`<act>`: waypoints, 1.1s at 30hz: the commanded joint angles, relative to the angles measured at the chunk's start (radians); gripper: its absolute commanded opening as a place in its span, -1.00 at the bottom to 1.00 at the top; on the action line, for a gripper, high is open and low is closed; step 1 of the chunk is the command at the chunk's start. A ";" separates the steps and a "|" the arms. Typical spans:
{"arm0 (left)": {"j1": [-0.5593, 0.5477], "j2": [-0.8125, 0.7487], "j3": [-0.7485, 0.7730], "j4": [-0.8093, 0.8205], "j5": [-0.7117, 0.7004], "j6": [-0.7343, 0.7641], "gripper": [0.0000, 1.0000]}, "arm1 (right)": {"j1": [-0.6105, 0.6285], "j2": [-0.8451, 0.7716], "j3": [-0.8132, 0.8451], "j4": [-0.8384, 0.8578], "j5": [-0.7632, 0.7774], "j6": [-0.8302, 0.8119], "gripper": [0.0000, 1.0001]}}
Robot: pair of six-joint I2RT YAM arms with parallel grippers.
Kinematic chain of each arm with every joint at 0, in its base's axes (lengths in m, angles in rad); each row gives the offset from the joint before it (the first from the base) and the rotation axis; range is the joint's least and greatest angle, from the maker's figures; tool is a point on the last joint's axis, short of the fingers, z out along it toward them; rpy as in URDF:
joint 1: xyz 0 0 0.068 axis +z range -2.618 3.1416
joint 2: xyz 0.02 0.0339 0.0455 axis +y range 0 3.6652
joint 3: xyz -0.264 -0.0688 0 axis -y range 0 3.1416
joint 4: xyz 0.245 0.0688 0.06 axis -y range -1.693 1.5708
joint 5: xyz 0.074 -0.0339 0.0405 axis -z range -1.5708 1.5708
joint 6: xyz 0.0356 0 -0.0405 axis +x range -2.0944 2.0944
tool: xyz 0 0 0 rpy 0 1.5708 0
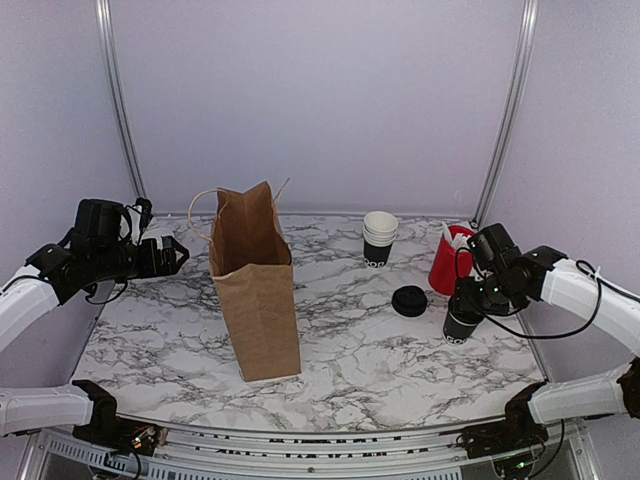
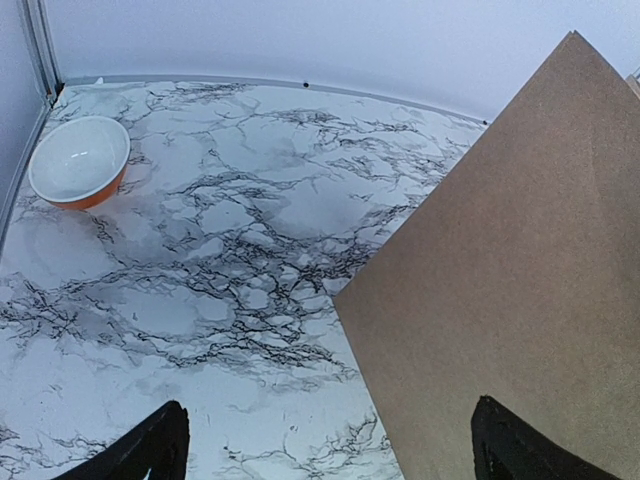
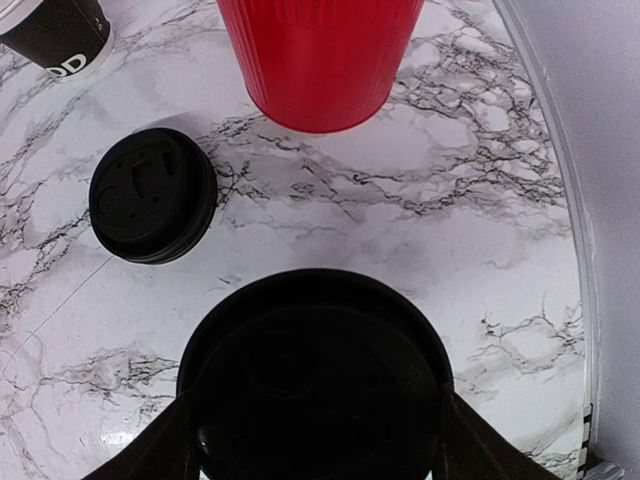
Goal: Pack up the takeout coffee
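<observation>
Top external view, findings. The takeout cup (image 1: 459, 331) stands upright on the marble table (image 1: 350, 360) at about 4 o'clock from the table's centre, near the right edge. The right gripper (image 1: 466, 304) sits low over it. In the right wrist view its fingers (image 3: 150, 452) flank the cup on both sides, close against it. Whether they press on it I cannot tell. The cup's foot appears to rest on the table, not lifted.

From above, the cup's top shows solid black with no white interior, so I judge that a cap (image 3: 315, 365) is seated on it. A second, loose lid (image 1: 409, 301) lies flat at 10 o'clock from the cup, apart from it. The red tub (image 1: 448, 262) stands at 12 o'clock from the cup. The stack of cups (image 1: 380, 238) stands further off at 11 o'clock.

The paper bag (image 1: 255, 290) stands upright with its mouth open, at 9 o'clock from the table's centre, well apart from the cup. The left gripper (image 1: 170, 256) hovers at 9 o'clock from the bag, near the level of its top, with its jaws spread wide and nothing in them. An orange bowl (image 2: 80, 160) sits at 10 o'clock in the left wrist view.

Assessment: early stage. Capping appears done. A firm grasp is not confirmed. The lift, the carry across to the bag, the lowering in and the release are all outstanding. The bag's interior is not visible.
</observation>
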 commanded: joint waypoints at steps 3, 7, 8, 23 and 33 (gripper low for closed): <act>0.004 0.005 -0.012 -0.011 0.010 0.008 0.98 | -0.009 -0.025 0.015 0.006 -0.024 -0.025 0.36; 0.004 0.007 -0.012 -0.010 0.010 0.008 0.99 | -0.004 -0.023 0.029 0.003 -0.060 -0.045 0.32; 0.004 0.008 -0.012 -0.011 0.011 0.008 0.98 | 0.000 -0.023 0.034 0.001 -0.064 -0.047 0.32; 0.004 0.016 -0.012 -0.010 0.015 0.006 0.98 | 0.149 -0.003 0.121 -0.039 -0.071 -0.008 0.28; 0.004 0.022 -0.010 -0.009 0.020 0.004 0.98 | 0.180 -0.022 0.131 -0.025 -0.126 0.006 0.26</act>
